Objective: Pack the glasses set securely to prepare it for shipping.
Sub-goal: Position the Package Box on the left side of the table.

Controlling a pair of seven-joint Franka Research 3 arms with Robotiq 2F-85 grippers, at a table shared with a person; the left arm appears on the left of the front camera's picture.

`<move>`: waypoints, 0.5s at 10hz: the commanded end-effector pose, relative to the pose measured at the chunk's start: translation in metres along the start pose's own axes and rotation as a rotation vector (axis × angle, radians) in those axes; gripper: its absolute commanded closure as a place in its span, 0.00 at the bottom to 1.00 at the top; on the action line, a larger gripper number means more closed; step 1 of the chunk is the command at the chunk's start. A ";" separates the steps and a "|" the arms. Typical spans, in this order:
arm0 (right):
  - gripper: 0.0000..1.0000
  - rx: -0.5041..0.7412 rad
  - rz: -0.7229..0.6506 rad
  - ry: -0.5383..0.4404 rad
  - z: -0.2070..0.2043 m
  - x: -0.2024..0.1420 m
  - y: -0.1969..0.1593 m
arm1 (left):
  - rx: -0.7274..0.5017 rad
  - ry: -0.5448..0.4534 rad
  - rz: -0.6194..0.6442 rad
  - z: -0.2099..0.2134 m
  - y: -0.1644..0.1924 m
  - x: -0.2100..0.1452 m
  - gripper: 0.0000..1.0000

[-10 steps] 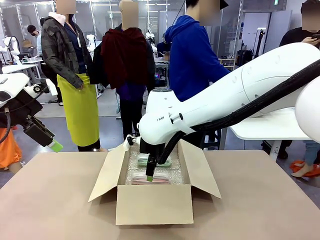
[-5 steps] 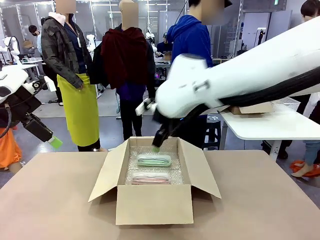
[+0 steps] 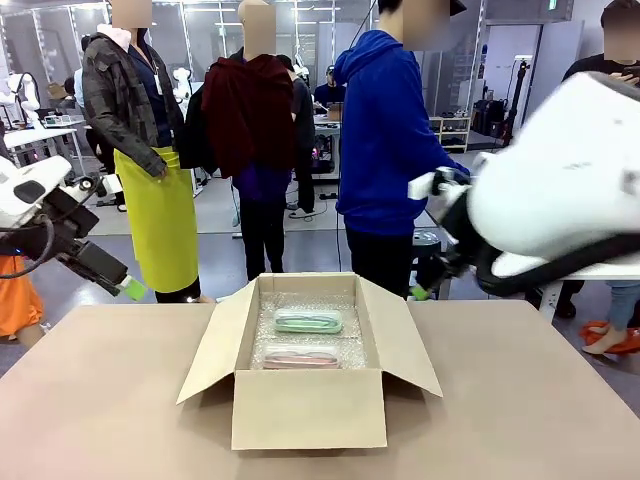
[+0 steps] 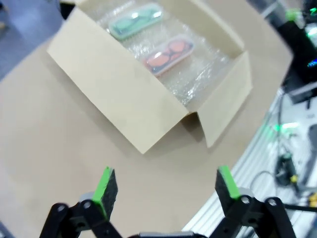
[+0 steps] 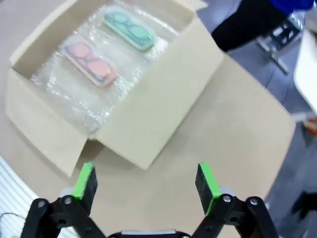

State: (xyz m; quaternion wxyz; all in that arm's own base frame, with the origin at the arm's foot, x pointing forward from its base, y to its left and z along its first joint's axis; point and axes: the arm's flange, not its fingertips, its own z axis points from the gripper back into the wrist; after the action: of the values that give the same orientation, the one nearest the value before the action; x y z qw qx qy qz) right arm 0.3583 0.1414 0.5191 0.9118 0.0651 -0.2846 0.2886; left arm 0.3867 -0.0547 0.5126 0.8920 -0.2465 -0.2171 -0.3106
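Front view: mint green case (image 3: 308, 321) lies flat inside the open cardboard box (image 3: 308, 410), long axis running 9 to 3 o'clock, at the 12 o'clock end of the box floor. Pink case (image 3: 300, 358) lies flat and parallel to it on the same 9-to-3 axis, on the 6 o'clock side of it, well clear of the near wall. The two cases are near each other but apart.

Count: two cases, one of each colour. Both rest on one sheet of bubble wrap (image 3: 352, 340) lining the box. Lens shapes show through each case in the wrist views.

One box, near the middle of the table (image 3: 100, 400), top open, its two side flaps (image 3: 212, 345) splayed outward toward 9 and 3 o'clock.

Left gripper (image 3: 130, 290) hangs raised at 9 o'clock of the box, well apart from it, claw released and empty. Right gripper (image 3: 418, 293) hangs raised at 3 o'clock, past the right flap, claw released and empty.

One person in a blue top (image 3: 385, 130) stands at 12 o'clock beyond the table.
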 end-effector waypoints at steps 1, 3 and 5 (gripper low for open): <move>0.00 -0.075 -0.163 -0.043 0.030 -0.047 0.014 | -0.120 0.014 0.229 -0.015 0.028 0.017 0.00; 0.00 -0.088 -0.277 -0.055 0.054 -0.074 0.018 | -0.245 0.031 0.452 -0.048 0.049 0.020 0.00; 0.00 -0.080 -0.361 -0.035 0.071 -0.090 0.021 | -0.312 -0.010 0.584 -0.065 0.069 0.015 0.00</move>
State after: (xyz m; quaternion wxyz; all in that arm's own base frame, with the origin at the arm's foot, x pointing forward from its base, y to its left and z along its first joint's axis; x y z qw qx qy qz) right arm 0.2874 0.1012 0.5549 0.9398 0.0844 -0.3041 0.1306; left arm 0.4504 -0.0554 0.4412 0.9020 -0.4089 -0.0889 -0.1062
